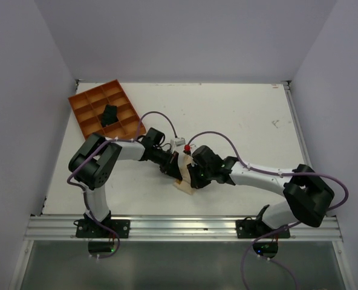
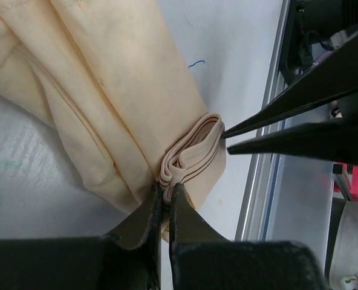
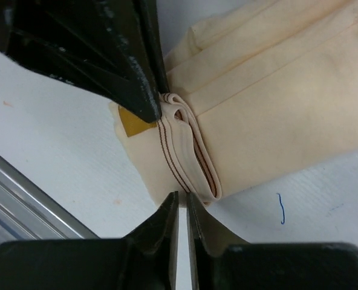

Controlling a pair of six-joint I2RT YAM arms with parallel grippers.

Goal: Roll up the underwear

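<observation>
Tray of orange plastic [image 1: 89, 99], split into square compartments, lies well to the left of and beyond the pale beige underwear of thin soft fabric [image 2: 118, 84]; a small black bundle [image 1: 109, 115] sits in one of its inner compartments. Left gripper [image 2: 165, 196], black and two-fingered, reaches the underwear from its left, fingers pressed together on the rolled end, pinching the layers of elastic waistband with thin brown lines [image 2: 197, 151]. The underwear lies on the white table [image 1: 239, 115] as a thick, partly rolled strip, between both grippers and near the aluminium rail [image 1: 185, 226] at the front. Right gripper [image 3: 182, 202], also black, meets the underwear from its right, fingers only a thin slit apart, tips touching the fold of the waistband, pale table showing through the slit
</observation>
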